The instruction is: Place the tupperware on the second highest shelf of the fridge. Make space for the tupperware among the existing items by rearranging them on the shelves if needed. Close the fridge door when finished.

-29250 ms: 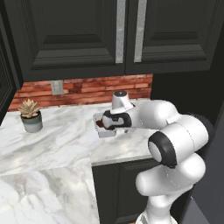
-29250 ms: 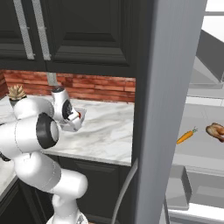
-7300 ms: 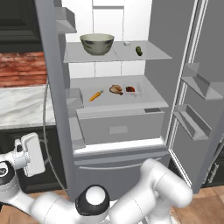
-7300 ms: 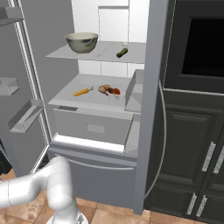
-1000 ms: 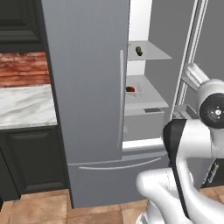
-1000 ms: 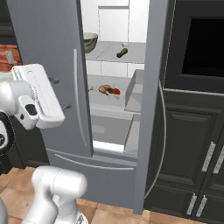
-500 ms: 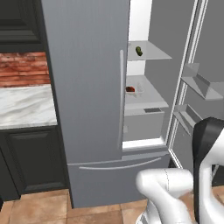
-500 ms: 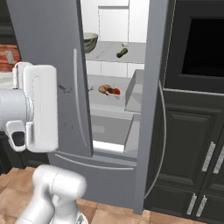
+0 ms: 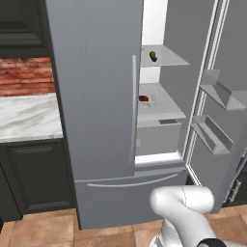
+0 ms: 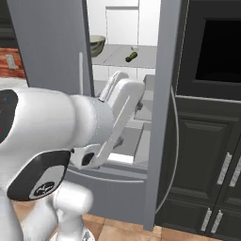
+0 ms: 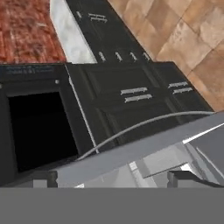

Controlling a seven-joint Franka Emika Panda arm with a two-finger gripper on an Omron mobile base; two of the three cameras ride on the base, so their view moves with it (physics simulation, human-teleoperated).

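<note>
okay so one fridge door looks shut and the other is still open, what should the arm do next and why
Probably swing toward the open right door and push it shut. The left door already covers its half of the fridge, and the tupperware sits on the second highest shelf below the pickle, so closing looks like what is left. The jaws are open and empty.

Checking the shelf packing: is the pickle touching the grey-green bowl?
Apart. The right base view shows the pickle and bowl separated by bare shelf.
</note>
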